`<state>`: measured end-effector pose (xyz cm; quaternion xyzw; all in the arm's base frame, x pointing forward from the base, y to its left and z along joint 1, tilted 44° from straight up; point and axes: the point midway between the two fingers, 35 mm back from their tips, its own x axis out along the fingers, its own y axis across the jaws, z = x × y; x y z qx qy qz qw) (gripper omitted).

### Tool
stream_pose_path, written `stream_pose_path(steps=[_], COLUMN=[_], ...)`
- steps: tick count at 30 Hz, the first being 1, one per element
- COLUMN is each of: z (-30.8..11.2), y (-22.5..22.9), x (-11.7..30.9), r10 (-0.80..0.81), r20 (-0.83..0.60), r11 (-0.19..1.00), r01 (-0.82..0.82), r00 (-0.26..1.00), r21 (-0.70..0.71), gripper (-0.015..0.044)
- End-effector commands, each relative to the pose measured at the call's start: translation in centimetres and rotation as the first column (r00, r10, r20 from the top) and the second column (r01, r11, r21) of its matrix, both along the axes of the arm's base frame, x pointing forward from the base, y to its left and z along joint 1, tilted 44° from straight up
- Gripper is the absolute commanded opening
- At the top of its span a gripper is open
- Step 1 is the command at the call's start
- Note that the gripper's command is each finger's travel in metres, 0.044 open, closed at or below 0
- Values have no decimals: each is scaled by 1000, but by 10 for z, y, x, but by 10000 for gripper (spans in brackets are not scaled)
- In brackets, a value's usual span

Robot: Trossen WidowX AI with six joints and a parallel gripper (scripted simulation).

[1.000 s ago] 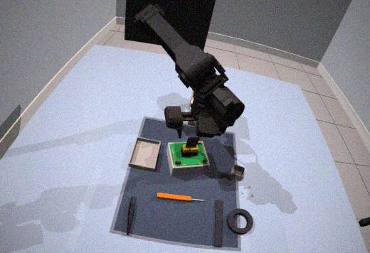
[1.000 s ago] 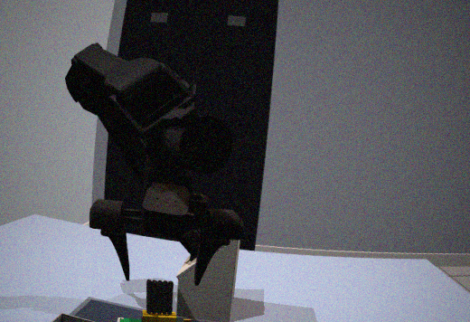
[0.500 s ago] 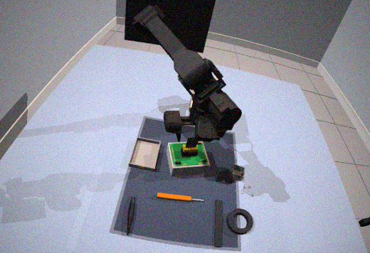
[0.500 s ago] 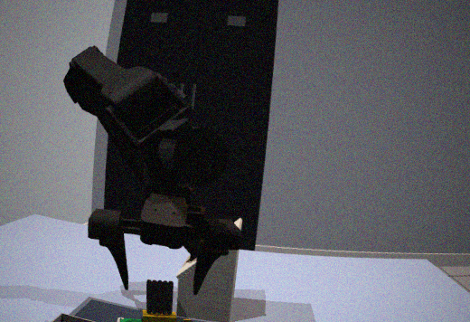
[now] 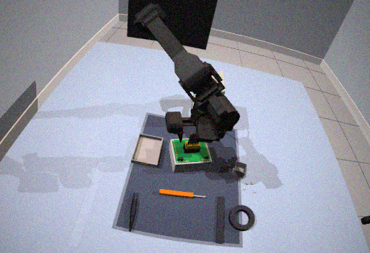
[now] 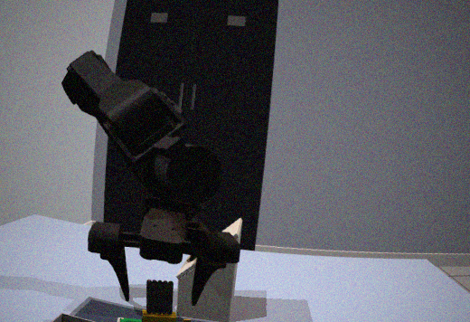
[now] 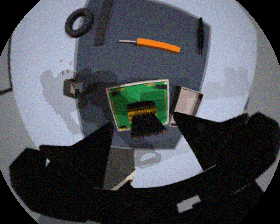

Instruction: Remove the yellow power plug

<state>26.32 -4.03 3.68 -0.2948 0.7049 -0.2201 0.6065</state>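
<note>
Standing wide apart, the two fingers of the gripper (image 5: 196, 140) (image 6: 161, 302) (image 7: 143, 119) have nothing between them to pinch yet. They hang over the yellow power plug (image 5: 192, 147) (image 6: 159, 317) (image 7: 142, 113), one on each side of its black, bumpy top. The tips look a bit higher than the best place to grab, but the dark top view makes that hard to judge.

The plug sits in the green circuit board (image 5: 177, 150) (image 6: 131, 319) (image 7: 122, 107). It looks small, light and hard, so squeezing should not squash it. The bumps may help stop slipping. I would grab that black part low down, then rock it gently, because the board and socket could break if yanked.

From the plug in the top view, the grey tray (image 5: 147, 150) (image 6: 68, 317) (image 7: 189, 102) waits at nine o'clock. The orange screwdriver (image 5: 176, 192) (image 7: 158, 45) lies near six, and the black ring (image 5: 232, 218) (image 7: 69, 25) at five.
</note>
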Motion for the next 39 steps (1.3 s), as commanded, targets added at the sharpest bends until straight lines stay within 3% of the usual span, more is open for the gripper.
stream_pose_path(steps=[1,15,39], z=[-1,-1,6], y=[-1,-1,6], x=[-1,-1,0], r10=[5,5,5], r20=[-6,-6,-6], r11=[1000,1000,1000], r01=[-5,-5,-5], r00=[1000,1000,1000], r21=[-5,-5,-5], gripper=[351,0,0])
